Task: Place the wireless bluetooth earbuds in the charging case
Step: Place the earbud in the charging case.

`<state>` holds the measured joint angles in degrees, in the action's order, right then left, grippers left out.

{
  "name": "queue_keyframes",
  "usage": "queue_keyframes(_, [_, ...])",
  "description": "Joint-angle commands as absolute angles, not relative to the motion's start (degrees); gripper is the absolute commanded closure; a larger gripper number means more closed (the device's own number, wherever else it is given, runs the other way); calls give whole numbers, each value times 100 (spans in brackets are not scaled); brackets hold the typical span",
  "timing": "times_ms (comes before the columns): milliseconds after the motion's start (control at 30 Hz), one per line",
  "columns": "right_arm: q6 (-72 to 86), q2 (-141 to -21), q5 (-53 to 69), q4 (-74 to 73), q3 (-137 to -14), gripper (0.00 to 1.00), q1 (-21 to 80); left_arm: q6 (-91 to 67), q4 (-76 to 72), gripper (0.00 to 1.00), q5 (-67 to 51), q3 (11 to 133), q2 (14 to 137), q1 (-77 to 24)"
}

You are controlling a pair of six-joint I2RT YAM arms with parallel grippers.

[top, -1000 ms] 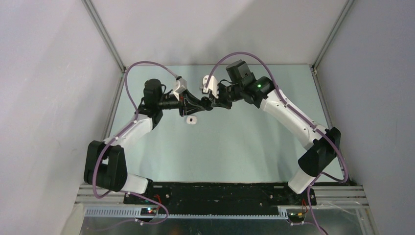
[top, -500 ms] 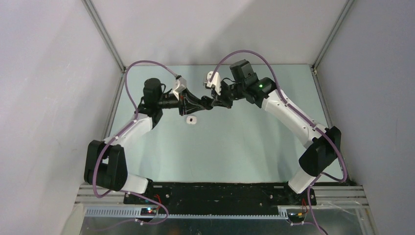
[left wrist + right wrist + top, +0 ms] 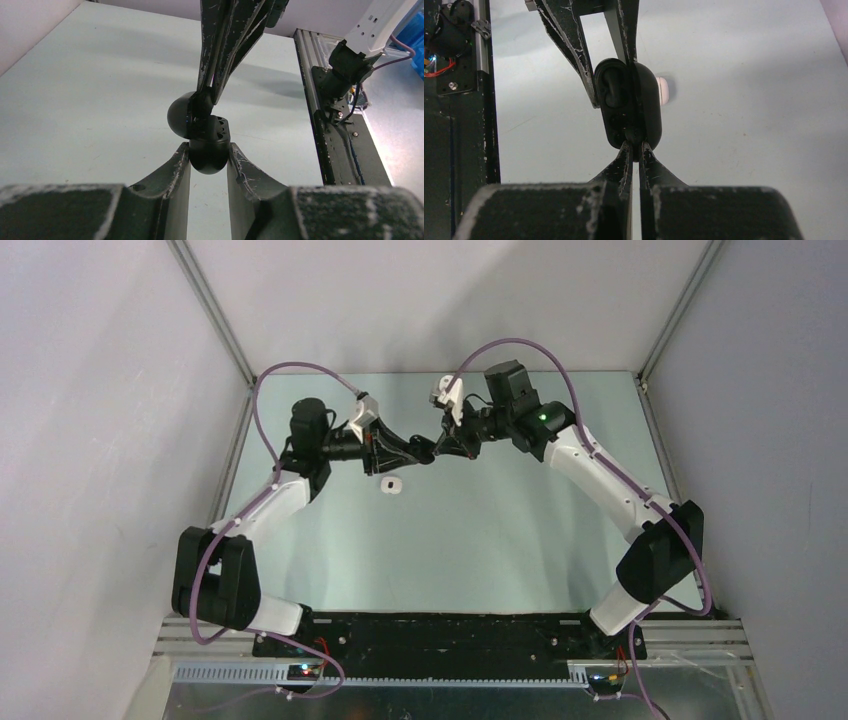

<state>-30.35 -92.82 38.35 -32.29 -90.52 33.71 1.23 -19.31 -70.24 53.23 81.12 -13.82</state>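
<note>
Seemingly midway: the left gripper (image 3: 209,156) clamps the open black case (image 3: 210,134) above the table (image 3: 480,550). The right gripper (image 3: 635,146), pinched almost closed, meets its lower socket. 1 black earbud (image 3: 614,91) looks seated; a small white object (image 3: 391,484) lies below, untouched.

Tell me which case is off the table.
The black case, clamped in the left gripper in mid-air; the white case lies on the table.
</note>
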Motion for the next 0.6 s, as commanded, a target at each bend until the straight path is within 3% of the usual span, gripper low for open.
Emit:
queue_keyframes(0, [-2784, -9062, 4053, -2893, -9053, 100, 3374, 35, -2248, 100, -7210, 5592, 7989, -1347])
queue_keyframes(567, [-2587, -9085, 4336, -2841, -9018, 100, 3508, -187, -2284, 100, -7086, 5525, 7924, -1339])
